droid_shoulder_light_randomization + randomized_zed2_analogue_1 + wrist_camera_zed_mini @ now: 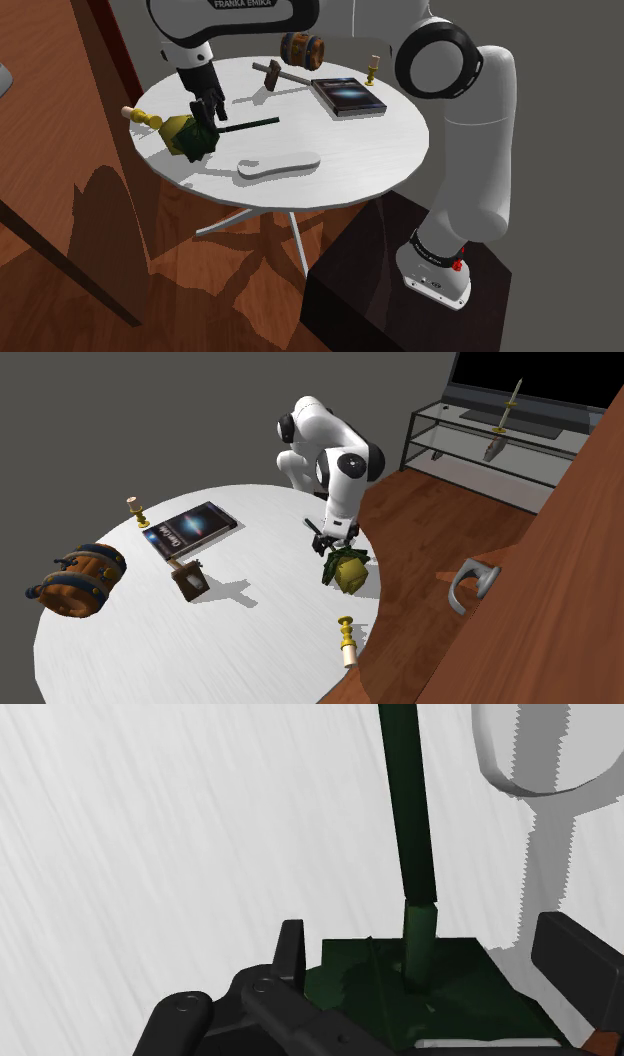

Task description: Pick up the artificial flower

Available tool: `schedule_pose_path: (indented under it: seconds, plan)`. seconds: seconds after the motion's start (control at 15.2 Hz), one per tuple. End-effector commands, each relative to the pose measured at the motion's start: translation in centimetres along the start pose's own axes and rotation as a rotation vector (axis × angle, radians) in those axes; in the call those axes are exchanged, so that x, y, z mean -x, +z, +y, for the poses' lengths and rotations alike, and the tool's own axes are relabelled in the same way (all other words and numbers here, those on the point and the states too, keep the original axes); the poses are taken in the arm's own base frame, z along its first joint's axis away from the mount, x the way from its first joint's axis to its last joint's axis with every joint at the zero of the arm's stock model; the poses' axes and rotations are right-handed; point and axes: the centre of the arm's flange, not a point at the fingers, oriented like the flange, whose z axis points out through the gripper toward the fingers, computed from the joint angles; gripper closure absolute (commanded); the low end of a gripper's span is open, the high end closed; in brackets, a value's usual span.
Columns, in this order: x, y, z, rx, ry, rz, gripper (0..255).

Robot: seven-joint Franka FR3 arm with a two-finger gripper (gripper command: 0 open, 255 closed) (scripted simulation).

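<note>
Gripper low over the artificial flower, which lies flat on the white round table.
Starting at the shoulder view's left, I see the yellow head just beneath the fingertips, near the table's edge. The long axis runs along the tabletop, and the dark green stem points away from the tool toward that view's right. In the wrist view my fingers stand apart, straddling the leafy green base; I cannot tell whether they touch it.
</note>
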Motion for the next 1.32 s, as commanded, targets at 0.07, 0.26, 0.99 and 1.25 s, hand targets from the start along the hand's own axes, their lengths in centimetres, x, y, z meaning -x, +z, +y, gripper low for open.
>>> schedule_pose_path:
  seconds: [0.07,0.26,0.99,1.25]
  plan:
    - [-0.1,0.6,0.0,0.000,0.000,0.000,0]
    - [-0.1,0.6,0.0,0.000,0.000,0.000,255]
    - [0.3,-1.5,-0.1,0.000,0.000,0.000,255]
    - [0.7,-3.5,-0.1,0.000,0.000,0.000,255]
